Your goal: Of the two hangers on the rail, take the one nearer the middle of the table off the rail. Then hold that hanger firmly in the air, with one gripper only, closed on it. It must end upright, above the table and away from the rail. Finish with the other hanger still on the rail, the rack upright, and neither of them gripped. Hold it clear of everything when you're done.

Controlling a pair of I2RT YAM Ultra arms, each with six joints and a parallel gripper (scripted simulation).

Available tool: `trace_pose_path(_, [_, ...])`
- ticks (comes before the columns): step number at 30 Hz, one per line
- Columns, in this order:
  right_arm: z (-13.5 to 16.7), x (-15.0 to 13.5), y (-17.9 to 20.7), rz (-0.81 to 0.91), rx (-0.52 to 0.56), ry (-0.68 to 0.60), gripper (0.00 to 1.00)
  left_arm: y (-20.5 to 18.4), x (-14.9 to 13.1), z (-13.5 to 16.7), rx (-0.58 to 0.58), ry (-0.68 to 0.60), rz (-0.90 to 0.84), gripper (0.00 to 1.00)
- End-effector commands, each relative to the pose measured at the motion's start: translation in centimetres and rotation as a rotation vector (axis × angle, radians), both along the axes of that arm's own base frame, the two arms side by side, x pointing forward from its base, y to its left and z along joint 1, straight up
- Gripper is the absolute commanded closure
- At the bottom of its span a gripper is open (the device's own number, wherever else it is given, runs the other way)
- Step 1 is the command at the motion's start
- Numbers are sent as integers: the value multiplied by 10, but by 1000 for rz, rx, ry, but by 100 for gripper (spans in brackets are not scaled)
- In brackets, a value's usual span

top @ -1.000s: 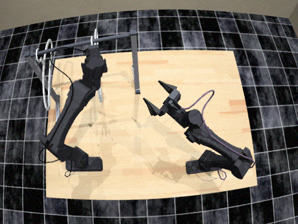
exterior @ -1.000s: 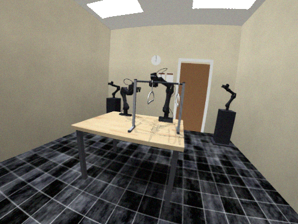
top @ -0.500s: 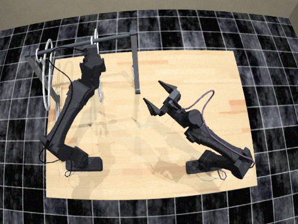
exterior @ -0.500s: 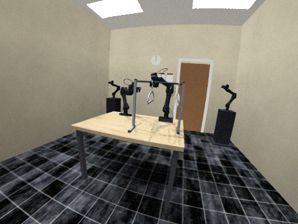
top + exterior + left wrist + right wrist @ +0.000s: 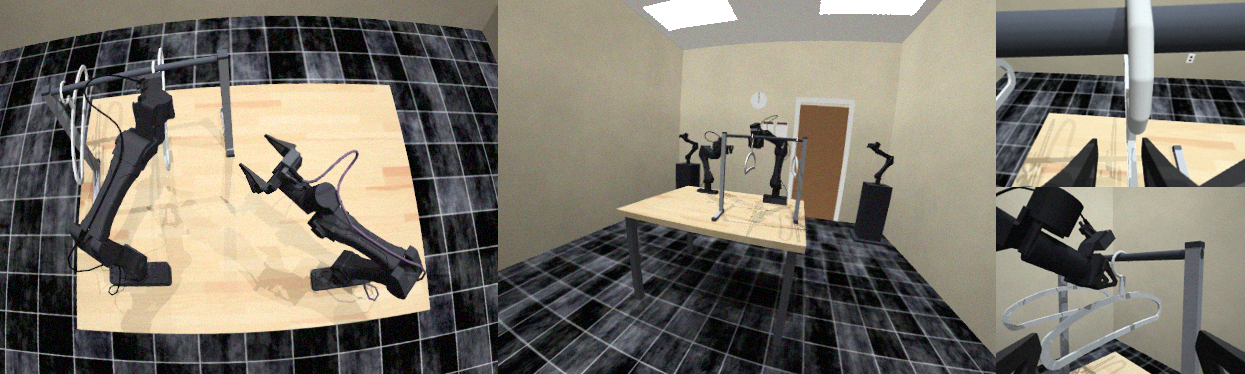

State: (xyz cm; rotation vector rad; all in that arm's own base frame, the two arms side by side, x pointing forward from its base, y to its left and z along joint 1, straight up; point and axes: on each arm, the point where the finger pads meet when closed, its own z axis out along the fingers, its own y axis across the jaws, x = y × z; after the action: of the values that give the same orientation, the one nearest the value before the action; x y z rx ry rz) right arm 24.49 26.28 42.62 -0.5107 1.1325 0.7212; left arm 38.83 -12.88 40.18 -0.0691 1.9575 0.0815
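Note:
The rack's dark rail [image 5: 145,72] carries two pale grey hangers. The inner hanger [image 5: 166,145] [image 5: 1139,63] hangs by its hook near the rail's middle. The outer hanger [image 5: 82,125] hangs at the rail's far end. My left gripper [image 5: 1120,145] is just under the rail, with its fingers on either side of the inner hanger's neck. They stand partly apart with gaps to the neck, so it is open. The right wrist view shows it at the neck [image 5: 1105,276], with the hanger [image 5: 1100,320] below. My right gripper [image 5: 254,151] is wide open and empty above the table's middle, facing the rack.
The rack's near post [image 5: 226,105] stands upright on the table between my two arms, and its other post [image 5: 65,125] is at the table's edge. The rack also shows in the exterior view [image 5: 763,137]. Spare arms on pedestals [image 5: 873,200] stand off the table.

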Motion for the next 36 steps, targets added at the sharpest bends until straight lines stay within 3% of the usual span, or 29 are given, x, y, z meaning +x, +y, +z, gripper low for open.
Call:
trace_pose_path(1, [17, -3, -6, -10, 47, -46, 0, -3, 9, 7, -22, -40, -11, 69])
trace_pose_path(24, [17, -3, -6, -10, 47, -46, 0, 0, 38, 1, -27, -50, -11, 69])
trace_pose_path(34, [17, -3, -6, -10, 47, -46, 0, 0, 36, 4, -31, -57, -14, 69])
trace_pose_path(35, [17, -3, -6, -10, 47, -46, 0, 0, 36, 4, -31, -57, -13, 70])
trace_pose_path(36, [17, -3, -6, -10, 47, -46, 0, 1, 35, 5, -32, -58, -13, 78])
